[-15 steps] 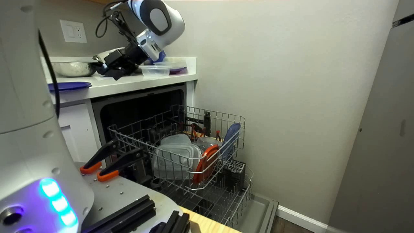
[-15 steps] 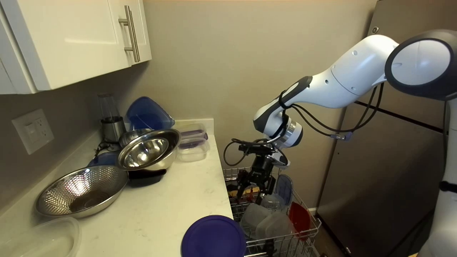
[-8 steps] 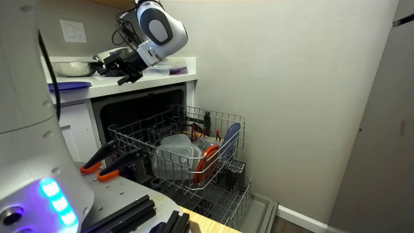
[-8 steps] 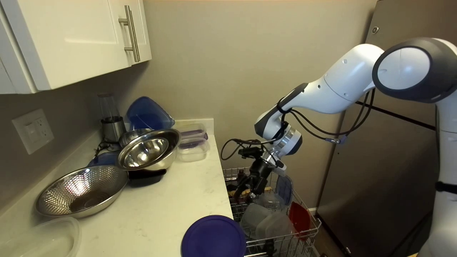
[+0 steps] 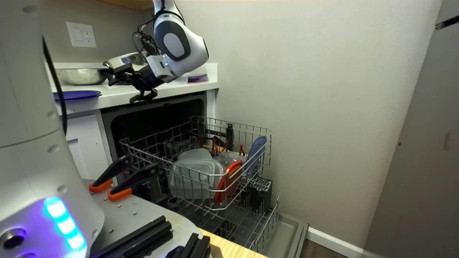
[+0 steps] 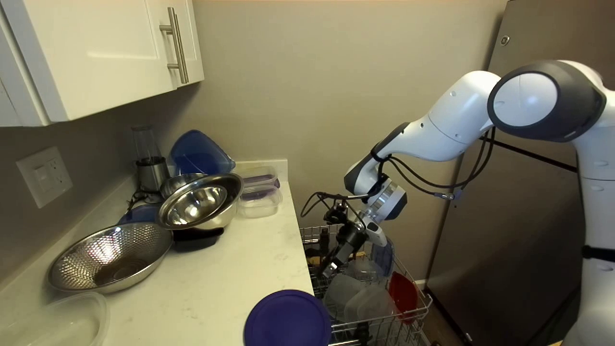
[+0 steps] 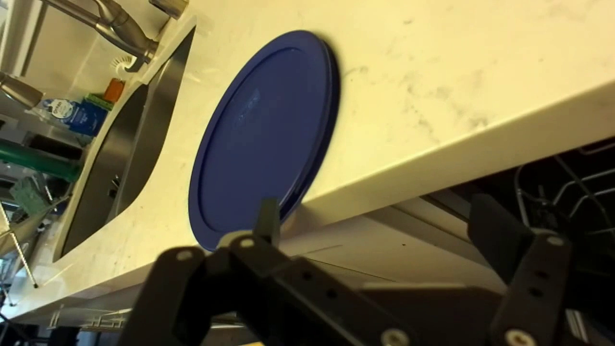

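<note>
Your fingers (image 7: 499, 240) stand wide apart. In the wrist view, the blue lid (image 7: 264, 139) lies at ten o'clock from their gap, flat on the desk (image 7: 432, 72), the sink (image 7: 153, 120) beyond it at nine.

My gripper (image 5: 122, 90) has rolled and dipped.
In an exterior view its lower finger (image 5: 136, 98) showed against the top of the counter (image 5: 193, 90) a second ago; now it has come down to the counter's front edge. Seen side by side then in an exterior view, my fingers (image 6: 332, 267) now nearly line up. My elbow (image 6: 526, 100) and forearm (image 6: 449, 125) have swung lower, closer to that edge.
</note>
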Tool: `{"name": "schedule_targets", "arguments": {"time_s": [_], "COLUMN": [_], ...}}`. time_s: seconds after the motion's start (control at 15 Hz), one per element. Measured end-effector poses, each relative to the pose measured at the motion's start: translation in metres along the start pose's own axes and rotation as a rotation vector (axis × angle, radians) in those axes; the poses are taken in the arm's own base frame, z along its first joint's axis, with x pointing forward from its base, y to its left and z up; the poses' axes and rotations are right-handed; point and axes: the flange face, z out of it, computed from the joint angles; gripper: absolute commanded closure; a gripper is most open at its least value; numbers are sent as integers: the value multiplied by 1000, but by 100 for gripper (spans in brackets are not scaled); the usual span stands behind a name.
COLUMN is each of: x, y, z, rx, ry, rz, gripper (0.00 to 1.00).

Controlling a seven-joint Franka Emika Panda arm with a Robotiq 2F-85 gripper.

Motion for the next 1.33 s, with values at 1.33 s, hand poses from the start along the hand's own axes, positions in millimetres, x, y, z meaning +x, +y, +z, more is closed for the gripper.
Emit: {"name": "schedule_targets", "arguments": {"time_s": [1.33], "x": [-16], "y": [3], "z": [48], "rx": [-174], "ry": [229], "rz": [129], "gripper": [0]}}
